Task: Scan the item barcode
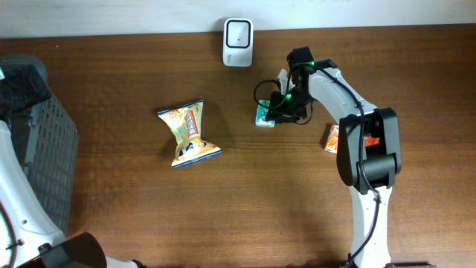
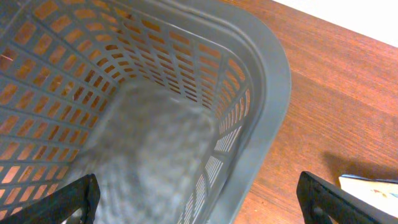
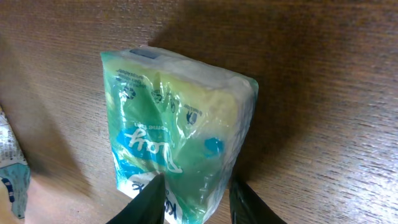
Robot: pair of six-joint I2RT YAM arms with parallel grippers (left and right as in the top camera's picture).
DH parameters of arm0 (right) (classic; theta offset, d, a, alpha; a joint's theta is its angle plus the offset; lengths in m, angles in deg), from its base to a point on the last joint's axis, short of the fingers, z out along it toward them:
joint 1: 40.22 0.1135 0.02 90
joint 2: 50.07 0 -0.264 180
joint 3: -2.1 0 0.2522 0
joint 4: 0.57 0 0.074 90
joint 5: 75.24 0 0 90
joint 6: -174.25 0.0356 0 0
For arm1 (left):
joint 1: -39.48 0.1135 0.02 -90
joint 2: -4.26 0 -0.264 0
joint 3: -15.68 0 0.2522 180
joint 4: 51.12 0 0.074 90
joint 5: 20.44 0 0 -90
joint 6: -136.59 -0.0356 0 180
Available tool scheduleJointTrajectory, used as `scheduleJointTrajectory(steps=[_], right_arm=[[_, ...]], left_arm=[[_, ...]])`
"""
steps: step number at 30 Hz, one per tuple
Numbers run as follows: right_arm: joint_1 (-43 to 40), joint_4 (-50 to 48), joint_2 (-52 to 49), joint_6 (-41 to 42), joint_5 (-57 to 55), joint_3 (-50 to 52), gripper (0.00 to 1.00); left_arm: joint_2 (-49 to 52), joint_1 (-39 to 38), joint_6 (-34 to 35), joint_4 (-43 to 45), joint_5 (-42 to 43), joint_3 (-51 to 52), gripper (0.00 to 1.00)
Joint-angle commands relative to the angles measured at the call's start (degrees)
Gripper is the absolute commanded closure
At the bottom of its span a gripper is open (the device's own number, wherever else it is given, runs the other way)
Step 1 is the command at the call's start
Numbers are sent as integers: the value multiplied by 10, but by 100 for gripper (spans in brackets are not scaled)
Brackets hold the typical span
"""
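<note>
Overhead and wrist views, barcode task. You see the right gripper reaching over the green packet, which lies flat on the wooden tabletop, near the white scanner at the far edge but apart from it. In your right wrist view the two dark fingers stand one on each side of the packet's near end, close against its clear wrapper. The jaws are narrowed about it, but you cannot tell whether they already press it (the packet rests on the wood and is not lifted). An orange packet lies beside the right arm's forward link, and a yellow snack bag lies near the middle of the tabletop, well apart from the green one. Your left gripper hangs over the grey slotted basket at the left end of the tabletop. Its jaws are spread wide with nothing between them, and its wrist view looks down into the basket, where a grey, blurred shape lies.
</note>
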Motion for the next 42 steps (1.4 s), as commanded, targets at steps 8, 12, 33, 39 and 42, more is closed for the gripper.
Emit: scheduleJointTrajectory(steps=[8, 12, 33, 39, 42], right_arm=[[1, -5, -3, 7, 8, 10, 96], [1, 4, 22, -27, 40, 10, 96], [-71, 73, 110, -260, 600, 10, 96], [-71, 74, 110, -208, 631, 9, 96], [-71, 73, 110, -208, 630, 9, 96]], left_arm=[[-2, 2, -9, 0, 0, 0, 1], [-2, 2, -9, 0, 0, 0, 1], [-2, 2, -9, 0, 0, 0, 1], [-2, 2, -9, 0, 0, 0, 1], [-2, 2, -9, 0, 0, 0, 1]])
